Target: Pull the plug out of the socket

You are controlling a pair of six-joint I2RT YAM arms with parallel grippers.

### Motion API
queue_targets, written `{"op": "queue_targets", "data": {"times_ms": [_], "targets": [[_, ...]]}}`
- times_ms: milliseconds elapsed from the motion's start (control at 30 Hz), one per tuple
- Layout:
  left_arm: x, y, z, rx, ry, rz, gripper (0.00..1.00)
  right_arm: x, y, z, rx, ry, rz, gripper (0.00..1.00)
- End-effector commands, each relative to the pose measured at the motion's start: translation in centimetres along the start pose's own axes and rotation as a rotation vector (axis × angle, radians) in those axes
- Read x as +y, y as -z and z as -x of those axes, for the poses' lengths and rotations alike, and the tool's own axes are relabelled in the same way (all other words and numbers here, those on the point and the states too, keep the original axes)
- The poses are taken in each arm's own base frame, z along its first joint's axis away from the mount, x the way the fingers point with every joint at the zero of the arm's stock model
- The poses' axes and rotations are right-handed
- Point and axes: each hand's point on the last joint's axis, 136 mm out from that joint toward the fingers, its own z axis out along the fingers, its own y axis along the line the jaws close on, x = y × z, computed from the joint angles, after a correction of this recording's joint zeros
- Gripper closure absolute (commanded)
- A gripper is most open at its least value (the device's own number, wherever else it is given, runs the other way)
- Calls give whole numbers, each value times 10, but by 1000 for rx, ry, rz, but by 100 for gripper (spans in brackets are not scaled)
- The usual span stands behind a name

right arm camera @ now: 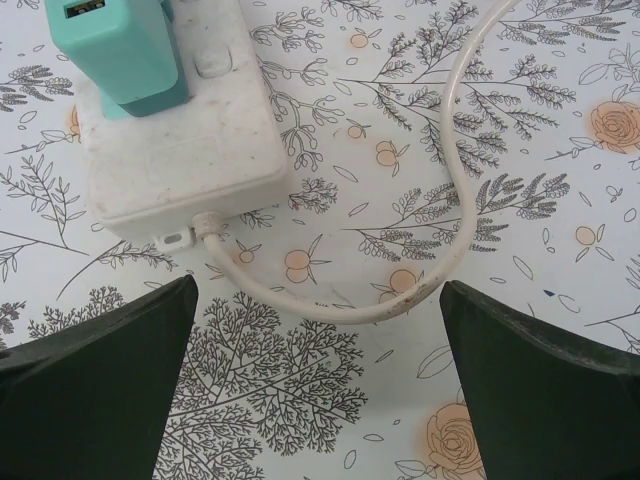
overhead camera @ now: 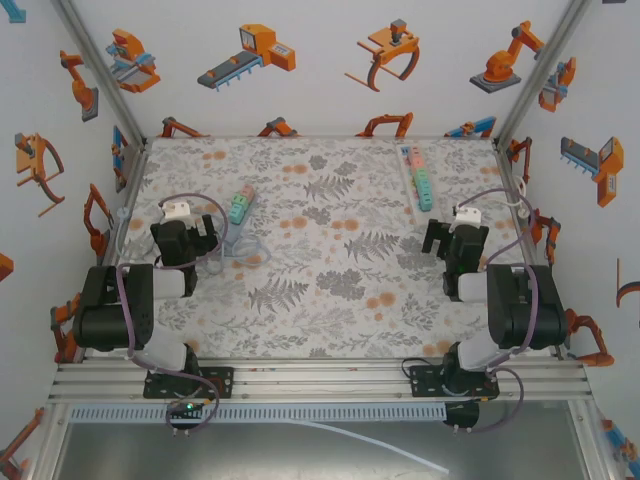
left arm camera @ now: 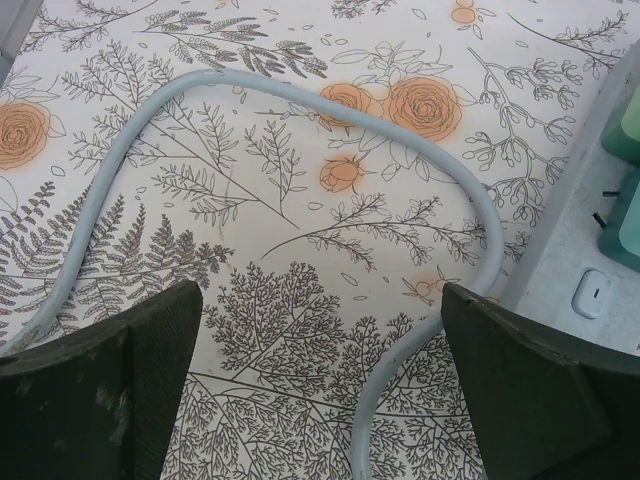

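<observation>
Two white socket strips lie on the floral table. The left strip (overhead camera: 240,207) carries teal and orange plugs, and its edge (left arm camera: 590,250) with teal plugs (left arm camera: 628,130) shows at the right of the left wrist view. My left gripper (overhead camera: 190,240) (left arm camera: 320,385) hangs open just left of it, over its grey cable (left arm camera: 300,110). The right strip (overhead camera: 418,180) holds several plugs. Its near end (right arm camera: 180,150) bears a teal plug (right arm camera: 125,50). My right gripper (overhead camera: 453,240) (right arm camera: 320,385) stands open just short of that end, above its white cable (right arm camera: 455,200).
Patterned walls and metal frame posts (overhead camera: 120,160) close in the table on three sides. The left strip's cable (overhead camera: 245,250) loops toward the near side. A wide stretch of tabletop (overhead camera: 330,270) lies between the two arms.
</observation>
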Motion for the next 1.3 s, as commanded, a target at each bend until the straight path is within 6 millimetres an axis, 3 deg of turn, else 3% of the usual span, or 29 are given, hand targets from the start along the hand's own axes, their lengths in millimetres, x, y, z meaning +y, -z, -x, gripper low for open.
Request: {"op": "queue_targets", "data": {"times_ms": [0,467,567,767,967,1100,1200,1267], "targets": [[-4,1,2,-5,13,-17,3,3,-3,14,-38,8,13,1],[-4,1,2,-7,13,-17,3,5,-2,14,-40,13,26,1],[-3,1,2,-6,13,-16,3,17,6,13,-72,40,100,1],[-5,2,3,-13,10,-23,3,8,18,20,-132,15,61,1],[14,39,23,-131,53,76,3,-17,67,47,-187,-136,-40,1],[35,74,43,-122,159,184,3,-15,108,67,-182,-300,12,2],[30,100,60,-111,200,134,3,-12,135,83,-204,-422,65,4],[15,119,79,-128,231,30,3,4,152,101,-235,-473,184,5]]}}
